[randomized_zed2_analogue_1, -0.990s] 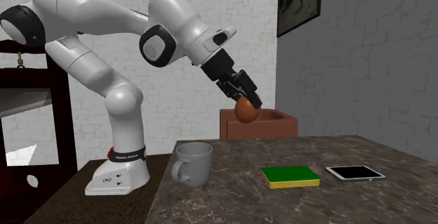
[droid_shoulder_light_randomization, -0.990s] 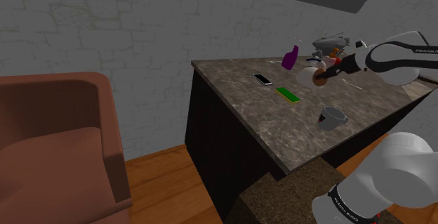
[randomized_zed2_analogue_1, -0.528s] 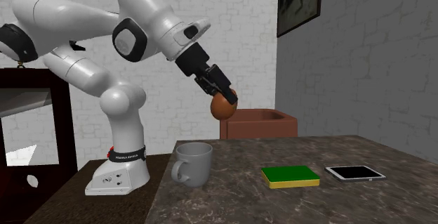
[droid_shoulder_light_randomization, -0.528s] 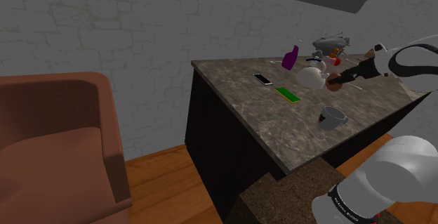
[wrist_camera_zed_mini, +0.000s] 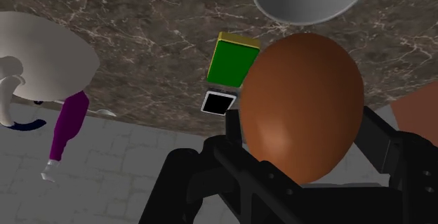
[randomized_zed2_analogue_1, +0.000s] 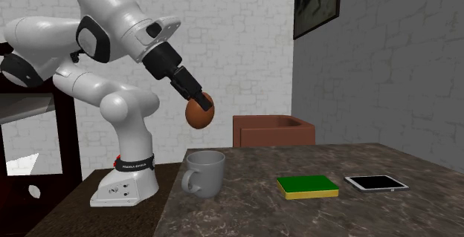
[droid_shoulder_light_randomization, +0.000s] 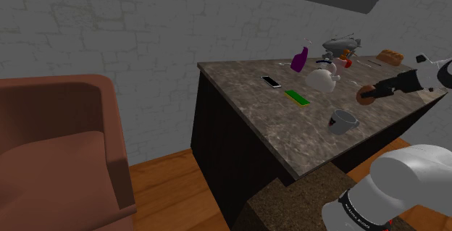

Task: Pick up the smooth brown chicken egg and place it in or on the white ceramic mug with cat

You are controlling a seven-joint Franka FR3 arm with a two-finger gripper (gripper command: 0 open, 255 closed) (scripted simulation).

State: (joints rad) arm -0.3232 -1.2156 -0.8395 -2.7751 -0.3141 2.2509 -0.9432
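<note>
The smooth brown egg is clasped by its sides between the two closed fingers of the all-black gripper and is held in the air above the dark marbled stone countertop. The pale-grey handled mug with a dark picture on its side stands upright on that countertop, near the edge beside the robot's stand, with its mouth open upward. In the second exterior view the egg is seen clear of the mug's rim and almost straight above it. In the wrist view the rim is seen beyond the egg's tip, so the mug is judged to lie ahead of and below the fingers. The egg's long axis stands nearly upright, at an angle to the downward-slanting fingers. A lowering toward the mouth is judged to be what remains.
</note>
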